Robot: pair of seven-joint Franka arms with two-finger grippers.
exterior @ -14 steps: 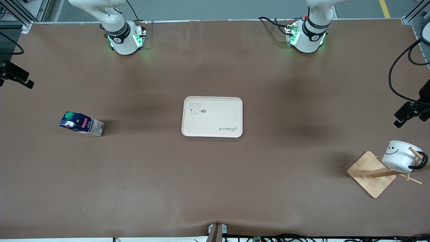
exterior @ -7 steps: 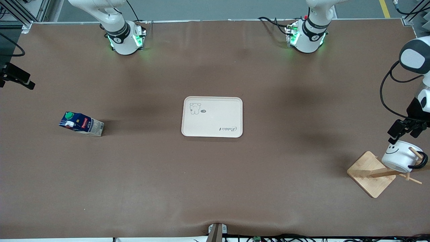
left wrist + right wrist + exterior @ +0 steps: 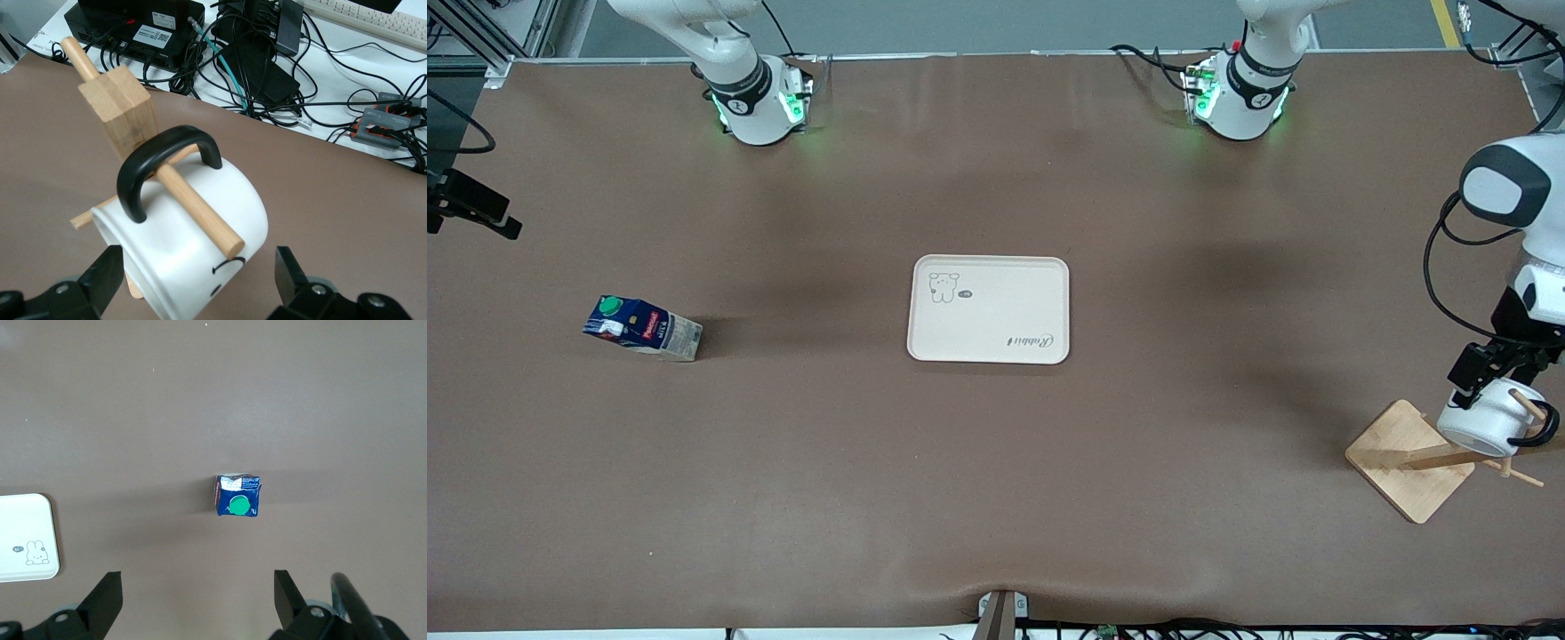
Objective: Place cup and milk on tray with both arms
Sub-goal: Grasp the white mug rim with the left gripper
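A: What changed? The left gripper (image 3: 1485, 378) has dropped onto the cup (image 3: 1485, 425), which hangs on the wooden rack (image 3: 1409, 458) at the left arm's end.

B: Holding it? No, jaws wide, either side of the cup.

A: And the right gripper (image 3: 197, 600)? Spread open, empty, high over the milk (image 3: 643, 329); tray (image 3: 989, 342) bare

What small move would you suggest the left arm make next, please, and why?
Probably lower a little and close: the left gripper has open jaws straddling the cup, which hangs by its handle on the wooden rack peg, not yet gripped.
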